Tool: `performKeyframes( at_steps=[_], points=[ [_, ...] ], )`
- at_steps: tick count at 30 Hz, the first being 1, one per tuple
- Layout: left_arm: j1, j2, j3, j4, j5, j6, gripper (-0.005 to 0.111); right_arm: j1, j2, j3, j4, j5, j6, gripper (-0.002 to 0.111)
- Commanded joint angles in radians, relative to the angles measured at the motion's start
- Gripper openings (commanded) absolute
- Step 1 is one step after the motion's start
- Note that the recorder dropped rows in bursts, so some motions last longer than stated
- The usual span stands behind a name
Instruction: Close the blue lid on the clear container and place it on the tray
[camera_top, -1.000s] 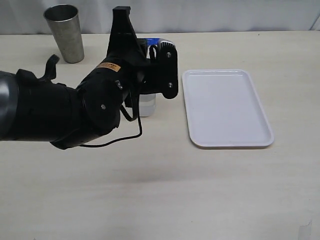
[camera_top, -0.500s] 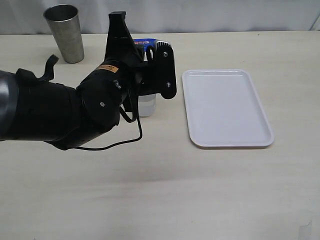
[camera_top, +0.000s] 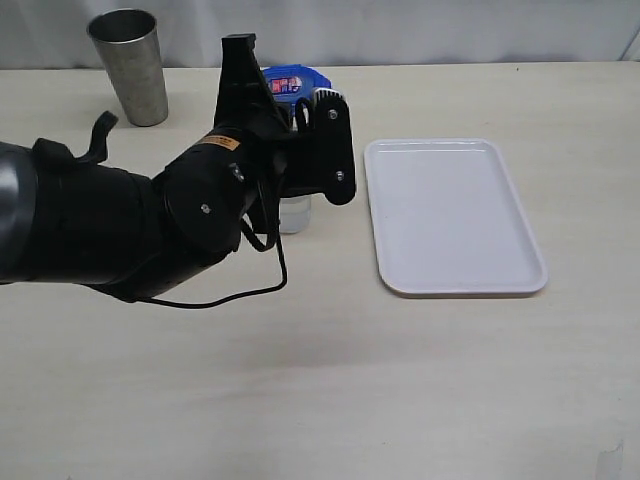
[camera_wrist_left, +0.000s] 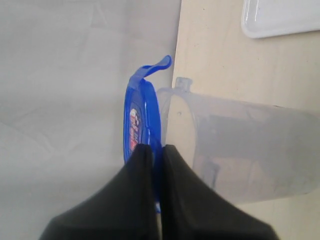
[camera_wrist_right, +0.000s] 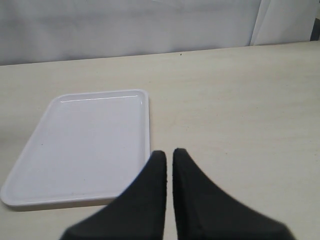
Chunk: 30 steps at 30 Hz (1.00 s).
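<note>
Closing step: the left tool (camera_wrist_left: 156, 147), clamped on the small blue plastic lid (camera_wrist_left: 136, 107), must press it squarely onto the tall clear plastic container (camera_wrist_left: 245, 150).

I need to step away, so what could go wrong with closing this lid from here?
The left fingers pinch the blue lid by one edge only, at an angle to the rim of the clear container, so it could seat crooked or slip. Nothing steadies the tall container; the right fingers hang shut near the tray, so pressing down may tip it.
</note>
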Motion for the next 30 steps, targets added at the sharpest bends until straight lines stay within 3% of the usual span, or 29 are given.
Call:
performKeyframes(
  at_steps=[1,22,30],
  points=[
    [-0.004,-0.007,0.002,-0.016,-0.027,0.031,0.000,-0.004,-0.004,0.002,0.001,-0.004,-0.007,0.005],
    [-0.026,-0.007,0.004,-0.057,-0.027,0.031,0.000,-0.004,-0.004,0.002,0.001,-0.004,-0.007,0.005],
    [-0.026,-0.007,0.060,0.018,-0.067,0.031,0.000,-0.004,-0.004,0.002,0.001,-0.004,-0.007,0.005]
  ],
)
